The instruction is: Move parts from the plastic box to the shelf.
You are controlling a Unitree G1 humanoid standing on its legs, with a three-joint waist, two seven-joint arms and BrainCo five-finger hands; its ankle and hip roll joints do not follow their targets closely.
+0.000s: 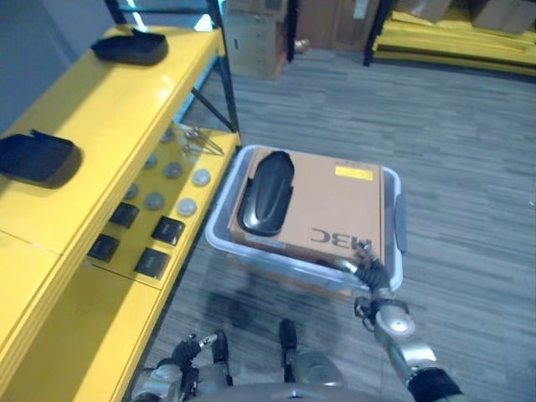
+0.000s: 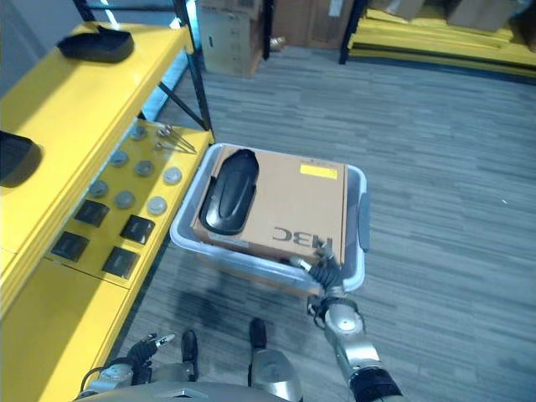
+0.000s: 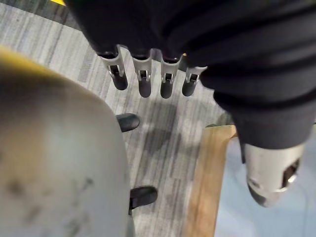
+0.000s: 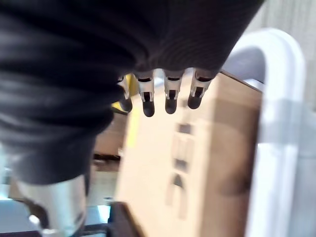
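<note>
A translucent pale-grey plastic box (image 1: 394,251) sits on the grey carpet at the centre of the head views, with a closed brown cardboard box sitting inside it. On the cardboard's left half rests a black, elongated, smooth-backed moulded part (image 1: 266,193); its long axis runs from about 12 o'clock to 6 o'clock, leaning slightly toward 7, with the narrower end pointing away from the robot and the broader end toward it.

At 9 o'clock from the box stands a yellow metal shelf (image 1: 109,126). Its upper board carries two more black moulded parts, one at 11 o'clock far back (image 1: 130,46) and one at 9 o'clock near the view's edge (image 1: 35,157). The lower board holds grey round discs (image 1: 186,206), small black square blocks (image 1: 167,229) and a few thin metal pins (image 1: 201,141).

The right hand (image 1: 368,270) reaches to the box's near right corner at 5 o'clock, fingers loose and spread at the rim, holding nothing. Its wrist view adds what the head views lack: the fingers (image 4: 170,101) hang straight above the printed cardboard, the box's white rim curving beside them.

The left hand (image 1: 186,358) hangs low at 7 o'clock. The left wrist view shows its fingers (image 3: 143,84) straight and empty above the carpet, with the cardboard's edge (image 3: 207,187) beyond.
</note>
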